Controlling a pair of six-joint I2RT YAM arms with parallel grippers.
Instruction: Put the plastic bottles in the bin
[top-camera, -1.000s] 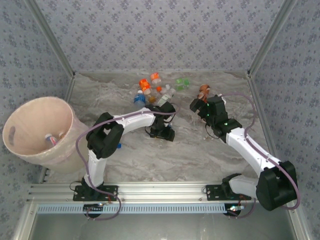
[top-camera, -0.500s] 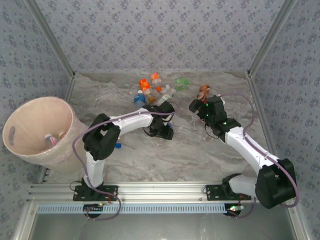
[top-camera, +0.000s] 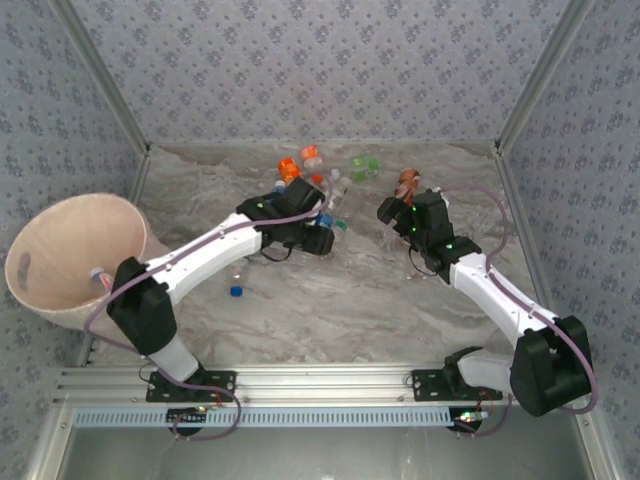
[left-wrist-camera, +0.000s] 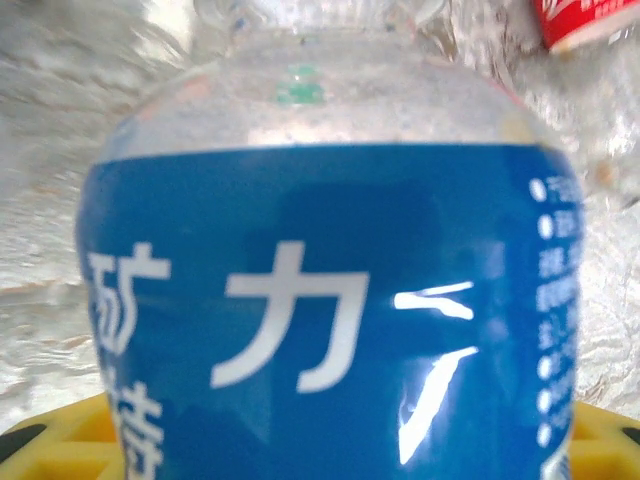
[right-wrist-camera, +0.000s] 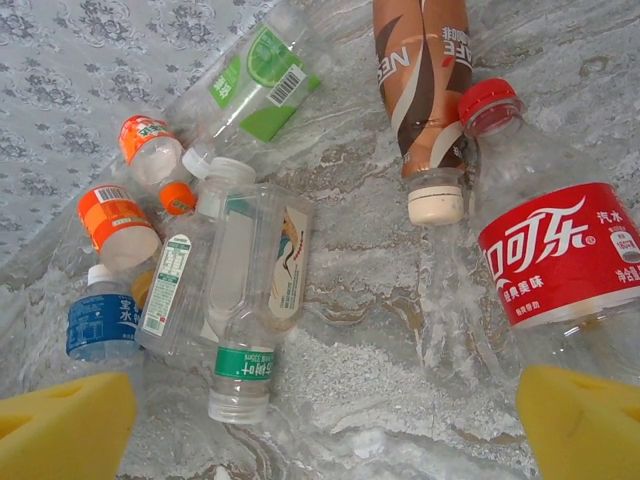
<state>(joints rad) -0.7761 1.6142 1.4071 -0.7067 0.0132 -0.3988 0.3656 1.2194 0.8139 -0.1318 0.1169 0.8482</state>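
While the right end effector (right-wrist-camera: 322, 420) stands wide open and empty before at least eight plastic bottles (right-wrist-camera: 545, 255), the overhead view adds one bin (top-camera: 60, 240); the left end effector (top-camera: 322, 232) brackets one blue-labelled bottle (left-wrist-camera: 320, 310), grip indeterminate.

Blurred blue-label bottle (left-wrist-camera: 320, 300), lower part cropped.

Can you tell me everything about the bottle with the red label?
The clear plastic bottle with the red label and red cap lies on its side on the grey marbled table, cap pointing away. White writing crosses the label. It looks empty. Its cap sits close beside a brown-labelled bottle with a white cap; I can't tell if they touch.
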